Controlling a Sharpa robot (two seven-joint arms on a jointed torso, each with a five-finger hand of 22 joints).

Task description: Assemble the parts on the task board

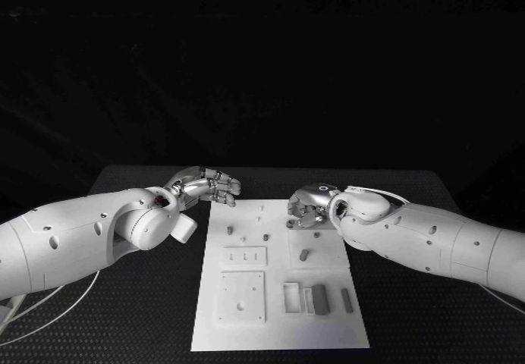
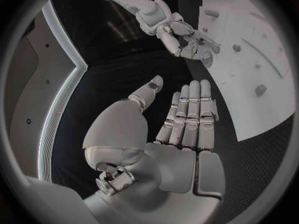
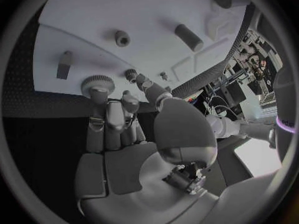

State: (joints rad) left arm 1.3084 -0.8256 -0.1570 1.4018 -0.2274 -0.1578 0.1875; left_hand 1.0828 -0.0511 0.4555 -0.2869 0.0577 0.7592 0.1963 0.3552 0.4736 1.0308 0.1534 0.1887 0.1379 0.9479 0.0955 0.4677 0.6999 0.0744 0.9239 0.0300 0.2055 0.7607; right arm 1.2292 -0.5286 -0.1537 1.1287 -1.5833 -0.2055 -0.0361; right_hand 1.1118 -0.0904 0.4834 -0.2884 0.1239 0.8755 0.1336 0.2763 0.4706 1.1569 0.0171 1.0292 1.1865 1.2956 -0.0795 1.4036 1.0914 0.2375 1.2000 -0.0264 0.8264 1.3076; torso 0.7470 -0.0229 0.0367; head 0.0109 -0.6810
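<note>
Gear (image 3: 97,86) touched by right robot hand (image 1: 309,208) above task board (image 1: 279,334).

Task board (image 1: 280,334) lies at mid-table (image 1: 131,318), stopping short of its near edge. Left hand (image 1: 208,185) sits off the board's far left corner; right hand (image 1: 309,206) over its far right part, touching a gear (image 3: 97,86).

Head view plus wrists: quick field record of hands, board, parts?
left hand: beside the board's far left corner, fingers straight and together, holds nothing
right hand: over the board's far right part, fingertips on a small gear
task board: white, centre of the black table
parts: pegs and blocks spread over the board
</note>
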